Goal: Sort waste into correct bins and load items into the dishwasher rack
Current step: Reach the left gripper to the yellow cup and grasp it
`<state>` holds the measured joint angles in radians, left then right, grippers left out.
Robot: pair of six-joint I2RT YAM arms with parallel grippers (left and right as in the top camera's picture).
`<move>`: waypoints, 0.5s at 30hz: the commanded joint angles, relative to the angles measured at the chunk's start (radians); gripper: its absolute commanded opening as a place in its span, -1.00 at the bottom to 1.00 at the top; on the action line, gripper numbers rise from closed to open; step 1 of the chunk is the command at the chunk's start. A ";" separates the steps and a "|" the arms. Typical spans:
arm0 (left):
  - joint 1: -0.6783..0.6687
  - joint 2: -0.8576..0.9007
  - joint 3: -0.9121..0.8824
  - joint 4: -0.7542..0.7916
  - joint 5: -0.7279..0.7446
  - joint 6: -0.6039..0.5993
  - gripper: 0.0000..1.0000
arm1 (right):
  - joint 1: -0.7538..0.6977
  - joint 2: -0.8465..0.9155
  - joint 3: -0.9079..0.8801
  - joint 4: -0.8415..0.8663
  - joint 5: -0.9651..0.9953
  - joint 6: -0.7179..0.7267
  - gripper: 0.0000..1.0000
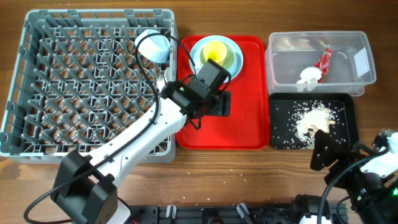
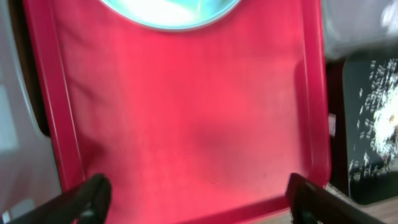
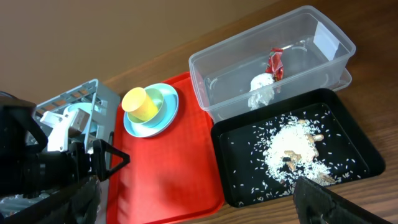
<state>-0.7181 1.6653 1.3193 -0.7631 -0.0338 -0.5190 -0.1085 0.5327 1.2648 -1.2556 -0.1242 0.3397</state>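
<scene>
The grey dishwasher rack (image 1: 37,93) fills the left, with the light-blue bowl (image 1: 153,45) lying in its back right corner. The light-blue plate (image 1: 200,51) sits at the back of the red serving tray (image 1: 249,124), with the yellow cup (image 1: 214,51) on it; both also show in the right wrist view, plate (image 3: 163,118) and cup (image 3: 139,103). The clear tub (image 1: 354,78) holds the white napkin (image 1: 307,76) and red wrapper (image 1: 324,59). Rice scraps (image 1: 313,118) lie in the black tray (image 1: 280,118). My left gripper (image 1: 217,104) hangs open and empty over the red tray (image 2: 186,124). My right gripper (image 1: 324,151) is open and empty. The fork is at the rack's right edge; I cannot make out the spoon.
The red tray sits between the rack and the two bins. In the left wrist view the plate's edge (image 2: 168,15) is ahead and the black tray (image 2: 373,124) is to the right. Bare wooden table (image 1: 249,174) runs along the front.
</scene>
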 commanded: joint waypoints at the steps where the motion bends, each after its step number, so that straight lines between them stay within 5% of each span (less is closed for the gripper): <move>1: -0.007 0.007 -0.005 0.034 -0.063 -0.066 0.67 | -0.002 -0.002 0.001 0.004 -0.008 0.008 1.00; 13: -0.039 0.011 -0.129 0.222 -0.212 -0.082 -0.08 | -0.002 -0.002 0.001 0.004 -0.008 0.008 0.99; 15: -0.038 0.011 -0.128 0.362 -0.218 -0.037 -0.51 | -0.002 -0.002 0.001 0.004 -0.008 0.008 0.99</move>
<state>-0.7536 1.6665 1.1969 -0.5198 -0.2070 -0.6025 -0.1085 0.5327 1.2648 -1.2556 -0.1242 0.3397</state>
